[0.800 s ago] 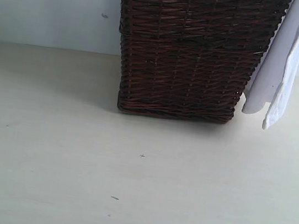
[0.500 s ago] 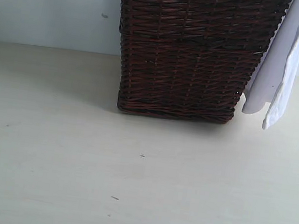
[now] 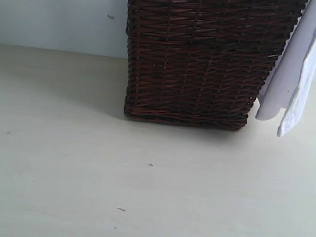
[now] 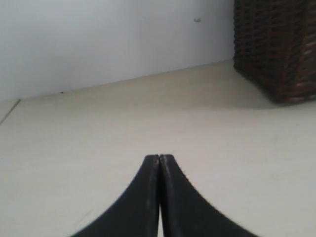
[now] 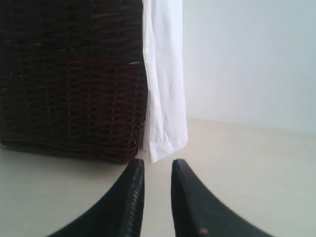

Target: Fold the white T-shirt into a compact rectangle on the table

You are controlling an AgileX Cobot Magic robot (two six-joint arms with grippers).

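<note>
Hanging garment, exterior view: the white T-shirt (image 3: 294, 73) is seen at the upper right of the frame, draped down the right side of the dark wicker basket (image 3: 196, 59). Whether its lower end touches the counter (image 3: 48, 185) cannot be told.
Shirt axis, exterior view: the long axis runs from top to bottom of the frame, with the free end pointing down at the counter. The cloth is gathered in lengthwise folds, and no lettering or tag is shown.
Arms, exterior view: neither arm is seen.
Left jaws, left wrist view: they are pressed together with nothing between them, over bare counter. The basket (image 4: 276, 49) sits at the upper right of the frame, well apart, and no shirt is shown.
Right jaws, right wrist view: they are slightly spread, with a narrow gap and nothing pinched. They are aimed at the shirt's hanging lower edge, which is seen at centre frame just beside the basket's corner.
Step in hand: it is judged to be fetching the shirt off the basket; folding has not begun.
Doing it well: the right jaws should be spread wider and all layers of the lower edge taken together. The cloth should be drawn away from the wicker so that nothing snags and the basket is not dragged, then laid flat on the open counter.
</note>
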